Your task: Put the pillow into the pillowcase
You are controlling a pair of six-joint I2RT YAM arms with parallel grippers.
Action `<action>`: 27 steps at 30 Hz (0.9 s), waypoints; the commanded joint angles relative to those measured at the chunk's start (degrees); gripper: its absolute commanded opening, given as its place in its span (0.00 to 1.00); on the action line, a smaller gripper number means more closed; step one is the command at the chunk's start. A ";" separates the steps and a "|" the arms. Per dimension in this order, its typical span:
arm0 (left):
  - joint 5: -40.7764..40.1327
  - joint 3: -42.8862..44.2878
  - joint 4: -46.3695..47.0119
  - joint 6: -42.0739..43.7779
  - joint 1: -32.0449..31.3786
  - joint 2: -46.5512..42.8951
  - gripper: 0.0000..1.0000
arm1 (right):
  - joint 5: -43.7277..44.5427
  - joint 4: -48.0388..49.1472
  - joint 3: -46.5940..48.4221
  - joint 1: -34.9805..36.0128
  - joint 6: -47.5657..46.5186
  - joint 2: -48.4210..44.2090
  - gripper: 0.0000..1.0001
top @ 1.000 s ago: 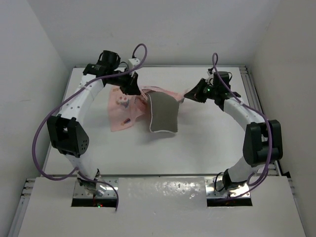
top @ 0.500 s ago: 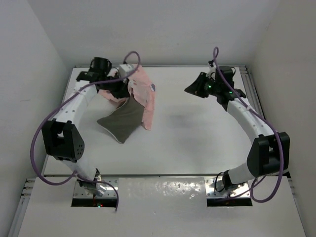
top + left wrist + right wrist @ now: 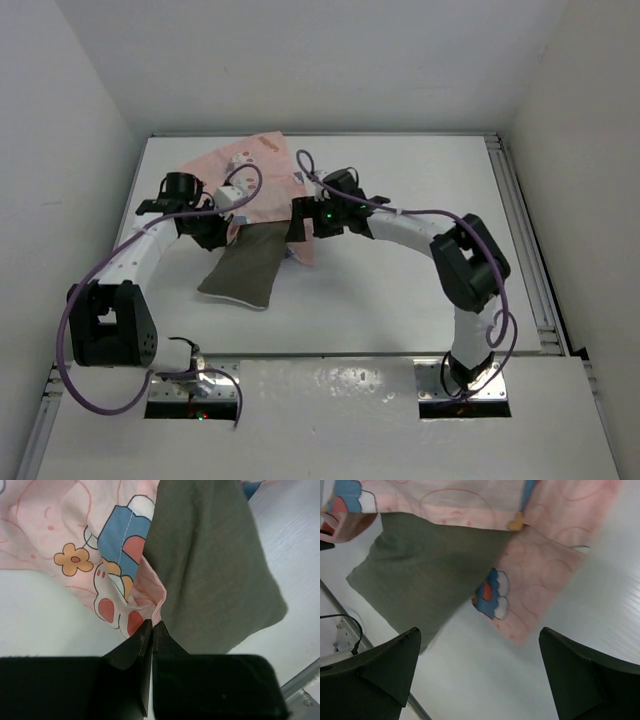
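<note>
While the flat olive-grey fabric pillow (image 3: 240, 275) with thin white piping lies slantwise on the left half of the white desk (image 3: 400, 300), its far end is covered by the thin pale-pink pillowcase (image 3: 245, 165) printed with cartoon rabbits and blue and red marks. The pillow's near end, with its rounded corners, sticks out bare toward the arm bases. Whether the covered end is truly inside the case or only under it, I cannot tell from here. The rest of the pink cloth spreads out flat toward the back of the desk.

The left hand (image 3: 151, 627) is pinched fully closed on the pillowcase's edge, just beside the pillow's left side; a small fold of pink cloth rises from between its black fingers (image 3: 127, 652).

The right hand (image 3: 480, 632) is on the other side of the pillow, its jaws spread wide with nothing between them. It hangs above the pillowcase's loose right flap, where a blue and red print lies against the grey fabric. Whether it touches the cloth I cannot tell. Purple cables (image 3: 75, 300) loop along both arms.
</note>
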 commanded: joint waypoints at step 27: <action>-4.79 2.56 2.50 -7.47 -6.09 -1.14 0.78 | 0.24 5.26 6.88 8.18 -6.12 5.97 0.00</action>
